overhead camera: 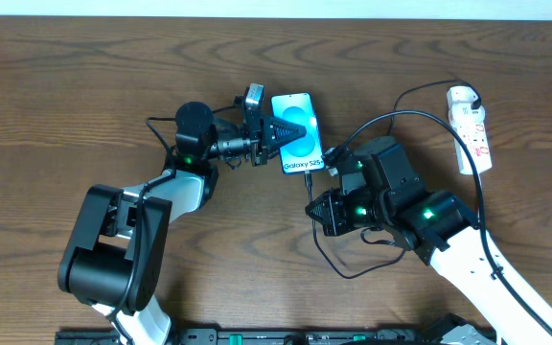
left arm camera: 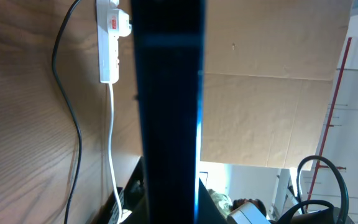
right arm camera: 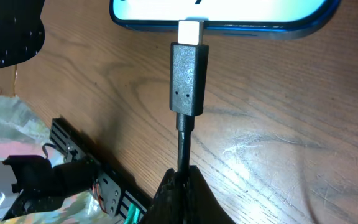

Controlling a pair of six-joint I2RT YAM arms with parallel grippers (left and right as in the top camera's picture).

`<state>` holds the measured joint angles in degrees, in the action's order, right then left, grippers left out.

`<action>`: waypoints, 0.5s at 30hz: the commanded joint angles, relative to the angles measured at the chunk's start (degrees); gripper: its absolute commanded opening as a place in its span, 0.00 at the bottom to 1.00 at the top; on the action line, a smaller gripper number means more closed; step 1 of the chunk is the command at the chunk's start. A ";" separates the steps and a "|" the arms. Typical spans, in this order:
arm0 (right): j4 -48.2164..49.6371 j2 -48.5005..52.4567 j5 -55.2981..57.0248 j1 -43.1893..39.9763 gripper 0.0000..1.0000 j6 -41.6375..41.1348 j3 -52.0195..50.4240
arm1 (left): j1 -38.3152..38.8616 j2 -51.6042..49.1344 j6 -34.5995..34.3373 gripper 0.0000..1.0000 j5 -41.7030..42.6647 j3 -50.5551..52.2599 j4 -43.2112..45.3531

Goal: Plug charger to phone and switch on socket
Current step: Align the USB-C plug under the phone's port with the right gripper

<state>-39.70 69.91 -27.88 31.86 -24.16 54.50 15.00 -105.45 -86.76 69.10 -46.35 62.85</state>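
Observation:
The phone [overhead camera: 295, 134] with its blue-teal screen is held up above the table's middle. My left gripper [overhead camera: 278, 129] is shut on the phone's left side; in the left wrist view the phone's dark edge [left arm camera: 168, 112] fills the centre. My right gripper [overhead camera: 322, 206] is shut on the charger cable [right arm camera: 184, 149] just behind its black plug [right arm camera: 188, 78]. The plug's metal tip [right arm camera: 190, 31] meets the phone's bottom edge [right arm camera: 229, 23]. The black cable [overhead camera: 391, 120] runs to the white socket strip [overhead camera: 471, 126] at the far right, which also shows in the left wrist view [left arm camera: 109, 43].
A white cord [left arm camera: 113, 143] leaves the socket strip. Cable slack [overhead camera: 348, 268] loops on the table below my right gripper. A black rail [overhead camera: 257, 336] runs along the table's front edge.

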 commanded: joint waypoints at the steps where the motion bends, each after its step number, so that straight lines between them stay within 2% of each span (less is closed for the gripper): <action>1: 0.09 0.28 -1.46 0.50 0.01 -0.68 -0.31 | -0.15 0.76 -0.22 0.07 0.76 -1.53 0.72; 15: 0.00 0.31 -1.68 0.50 0.01 -1.11 -0.31 | -0.15 0.76 -3.39 0.08 0.76 -1.53 0.72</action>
<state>-39.72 69.91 -28.71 31.86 -24.56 54.50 15.00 -105.45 -89.80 69.08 -46.35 62.85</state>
